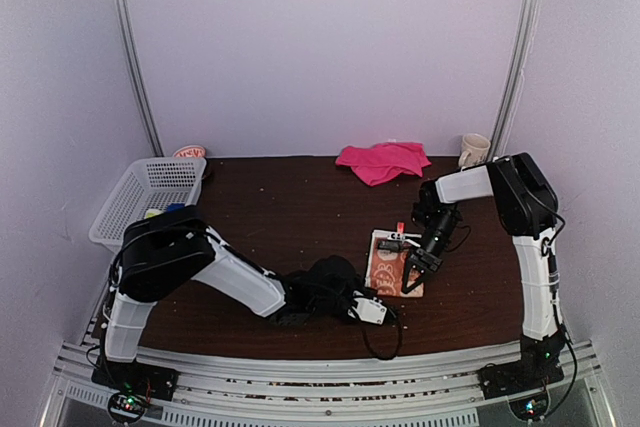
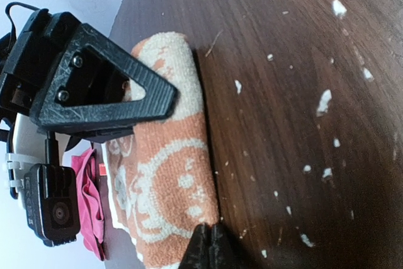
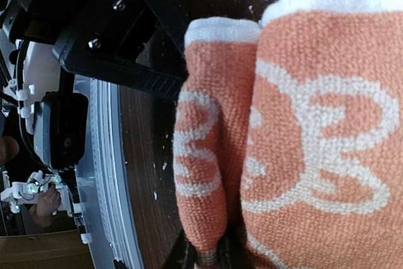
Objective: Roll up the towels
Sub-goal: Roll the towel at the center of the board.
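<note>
An orange towel [image 2: 170, 174] of terry cloth, printed with a cream cartoon pattern and edged in white, is seen on the dark wooden table [image 1: 270, 207], right of centre and towards the near edge, between the two arms. One side of it is turned over into a soft roll, while the remainder is spread flat. The rolled fold is pinched between the fingers of the right gripper [image 3: 206, 257], which is lowered onto the near right part of the cloth. The left gripper [image 2: 208, 247] is shown with its fingers pressed together, the tips set at the towel's edge where cloth meets wood; whether any cloth is caught between them cannot be told. Both grippers are held close to one another at this same towel.

A pink towel [image 1: 383, 160], plain and bright, is seen crumpled at the far edge of the table, well apart from both grippers. A cream mug [image 1: 474, 150] is stood to its right by the back wall, and a white lattice basket [image 1: 150, 192] is set at the far left corner.

A small red tab [image 1: 400, 228] is visible at the orange towel's far edge, and red markings are borne by a round white object [image 1: 188, 151] behind the basket; both are too small for any lettering to be read. White crumbs [image 2: 324, 102] are scattered over the wood
</note>
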Robot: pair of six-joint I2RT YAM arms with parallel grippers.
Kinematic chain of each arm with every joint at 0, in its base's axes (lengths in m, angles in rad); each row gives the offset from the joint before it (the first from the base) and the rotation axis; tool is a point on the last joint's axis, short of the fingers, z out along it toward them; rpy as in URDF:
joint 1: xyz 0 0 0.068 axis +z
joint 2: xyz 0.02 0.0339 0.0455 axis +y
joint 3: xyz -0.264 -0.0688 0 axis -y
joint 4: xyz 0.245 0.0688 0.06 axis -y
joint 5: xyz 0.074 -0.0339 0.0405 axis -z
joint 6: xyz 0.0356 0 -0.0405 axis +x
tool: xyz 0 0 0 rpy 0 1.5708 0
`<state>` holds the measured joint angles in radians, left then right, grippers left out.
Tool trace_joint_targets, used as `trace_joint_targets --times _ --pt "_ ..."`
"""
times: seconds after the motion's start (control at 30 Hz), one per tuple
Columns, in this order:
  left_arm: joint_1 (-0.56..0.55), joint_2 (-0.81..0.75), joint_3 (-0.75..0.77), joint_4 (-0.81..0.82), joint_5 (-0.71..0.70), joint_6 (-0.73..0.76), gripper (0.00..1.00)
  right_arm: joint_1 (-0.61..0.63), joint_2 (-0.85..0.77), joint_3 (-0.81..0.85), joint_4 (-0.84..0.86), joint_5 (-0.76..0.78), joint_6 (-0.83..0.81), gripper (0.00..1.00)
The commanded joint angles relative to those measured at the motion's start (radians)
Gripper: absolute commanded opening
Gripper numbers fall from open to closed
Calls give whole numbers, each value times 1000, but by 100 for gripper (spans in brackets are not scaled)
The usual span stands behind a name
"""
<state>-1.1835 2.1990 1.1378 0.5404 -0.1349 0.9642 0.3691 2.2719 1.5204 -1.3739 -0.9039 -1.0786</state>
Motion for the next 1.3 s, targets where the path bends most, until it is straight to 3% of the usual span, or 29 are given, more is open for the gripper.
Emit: trace_joint_targets --times 0.0,0.13,0.53,0.7,0.9,1.13,1.23,1.27 --pt "9 24 21 -113 2 -54 0 9 -30 -7 18 80 -23 19" --pt "5 -8 29 -148 21 -97 0 0 -95 -5 18 99 -31 34" --pt "5 -69 62 -192 64 -282 0 -5 -288 -95 182 242 42 50" --pt "5 -50 94 -196 63 -295 0 17 -272 -126 179 201 26 54" --pt "5 -42 114 -199 69 -302 0 44 -254 -106 151 112 41 56" --pt "5 -36 123 -206 72 -306 0 70 -239 -121 211 125 124 55" --pt "5 -37 123 -210 73 -308 0 74 -222 -133 250 143 161 51" --pt "5 -36 123 -211 73 -309 0 76 -212 -132 250 147 165 44"
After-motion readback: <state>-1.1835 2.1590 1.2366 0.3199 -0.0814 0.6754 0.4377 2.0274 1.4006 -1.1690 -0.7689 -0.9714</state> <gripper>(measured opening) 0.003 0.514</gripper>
